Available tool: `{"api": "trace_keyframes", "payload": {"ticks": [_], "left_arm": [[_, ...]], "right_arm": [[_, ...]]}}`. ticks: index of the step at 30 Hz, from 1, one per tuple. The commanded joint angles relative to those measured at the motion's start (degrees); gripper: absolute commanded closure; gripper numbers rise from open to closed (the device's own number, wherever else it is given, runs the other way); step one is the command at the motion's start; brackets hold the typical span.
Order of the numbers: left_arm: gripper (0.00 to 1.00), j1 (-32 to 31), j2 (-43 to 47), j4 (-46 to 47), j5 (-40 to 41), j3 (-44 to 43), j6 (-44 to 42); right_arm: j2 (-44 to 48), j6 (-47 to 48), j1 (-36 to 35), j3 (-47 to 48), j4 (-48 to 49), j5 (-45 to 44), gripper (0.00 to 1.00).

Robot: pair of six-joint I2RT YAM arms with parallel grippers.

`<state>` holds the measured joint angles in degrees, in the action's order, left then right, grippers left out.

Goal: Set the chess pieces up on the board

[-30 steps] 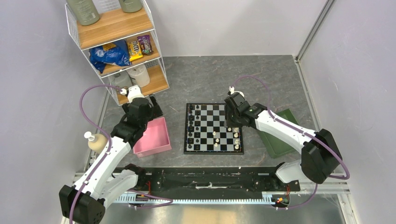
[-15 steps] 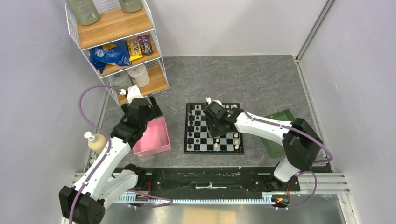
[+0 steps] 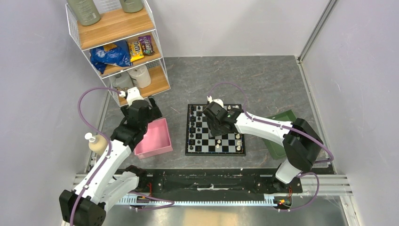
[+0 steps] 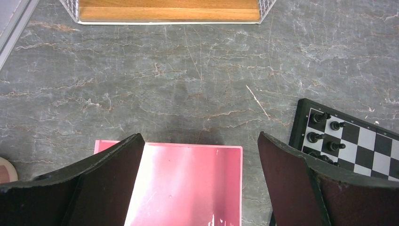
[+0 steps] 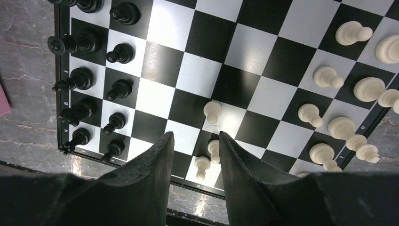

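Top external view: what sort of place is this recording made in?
Probably a lab robot cell, not a home: plain grey walls box in the stone-look table, the left arm and right arm are bolted to a rail at its edge, and a wire shelf holds snack packets.

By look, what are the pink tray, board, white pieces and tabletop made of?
Tray: likely plastic, glossy, with bright glare.
Board: smooth semi-gloss, printed plastic or laminate; light reflects off the squares.
White pieces: probably moulded plastic, smooth cream sheen.
Tabletop: grey veined stone look, matte; could be laminate.
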<state>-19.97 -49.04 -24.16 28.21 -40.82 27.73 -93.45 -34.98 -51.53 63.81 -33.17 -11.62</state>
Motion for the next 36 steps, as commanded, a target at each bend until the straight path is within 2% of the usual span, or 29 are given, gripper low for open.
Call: {"api": "trace_keyframes", "payload": {"ticks": [1, 10, 26, 32, 36], "left_arm": [[0.00, 0.24, -0.72, 1.73, 0.23, -0.56, -1.26], [0.00, 0.29, -0.41, 1.15, 1.07, -1.09, -1.85], [0.00, 0.58, -0.76, 1.11, 0.80, -0.76, -2.15], [0.00, 0.64, -1.65, 1.51, 0.11, -0.49, -1.89], [0.00, 0.64, -1.85, 1.40, 0.09, -0.50, -1.93]], "right_arm": [[1.35, -0.52, -0.15, 1.68, -0.15, -2.95, 0.52], [-0.19, -0.37, 0.02, 2.47, -1.20, -4.70, 0.54], [-4.04, 1.68, 2.04, 4.16, -1.28, -2.16, 0.61], [-4.44, 2.71, 2.67, 3.78, -1.02, -0.62, 0.68], [-5.07, 2.50, 2.74, 3.61, -0.48, 1.31, 0.68]]}}
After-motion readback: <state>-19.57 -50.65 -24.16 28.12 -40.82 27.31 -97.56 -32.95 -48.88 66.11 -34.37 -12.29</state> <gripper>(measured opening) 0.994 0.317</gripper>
